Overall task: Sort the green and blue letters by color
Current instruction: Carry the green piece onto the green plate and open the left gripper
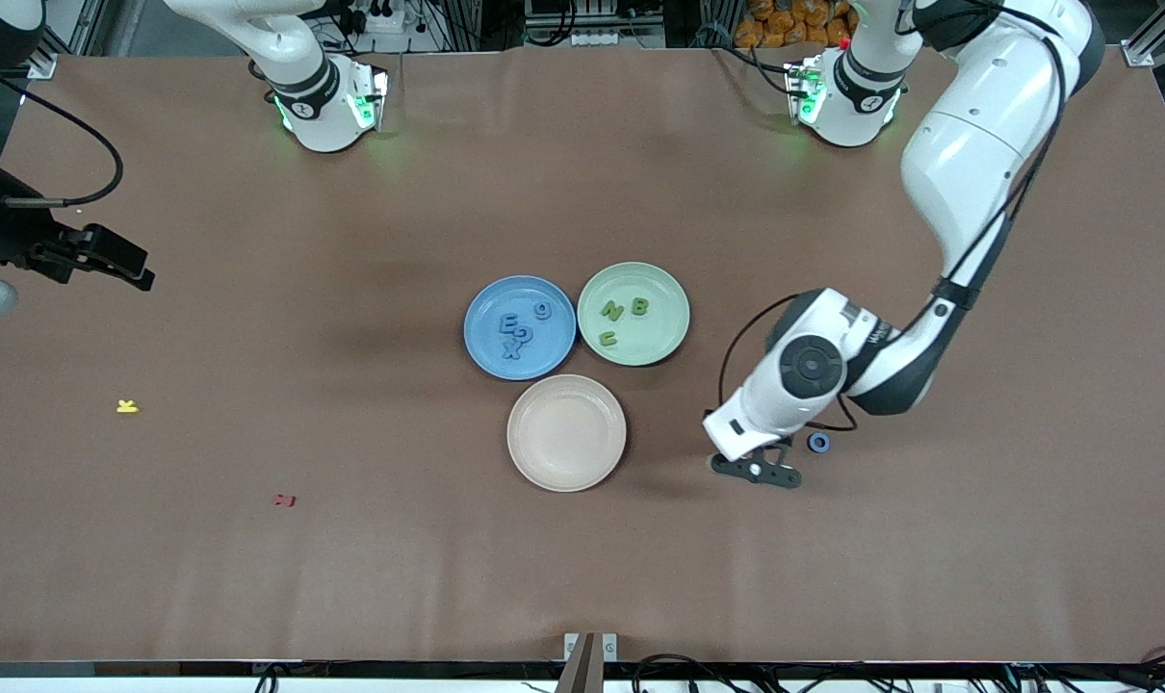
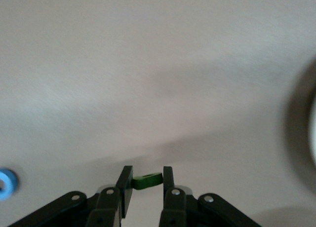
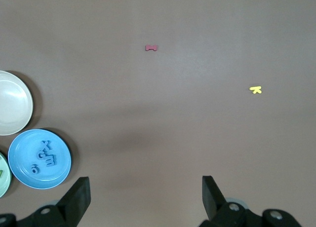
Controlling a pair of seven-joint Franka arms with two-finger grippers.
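My right pincer (image 1: 111,260) waits spread wide and empty over the counter (image 1: 351,558) at the right arm's end, with a yellow letter (image 1: 127,406) and a red letter (image 1: 284,500) lying loose there. In the middle, the blue plate (image 1: 489,300) holds blue letters (image 1: 516,337), and the green plate (image 1: 669,318) beside it holds green letters (image 1: 624,316). A beige plate (image 1: 566,432) sits nearer the camera. My left pincer (image 1: 758,472) pinches a small green letter (image 2: 148,180) low over the counter, near the beige plate. From there the green plate lies farther from the camera. A blue ring (image 1: 818,442) rests just beside this pincer.
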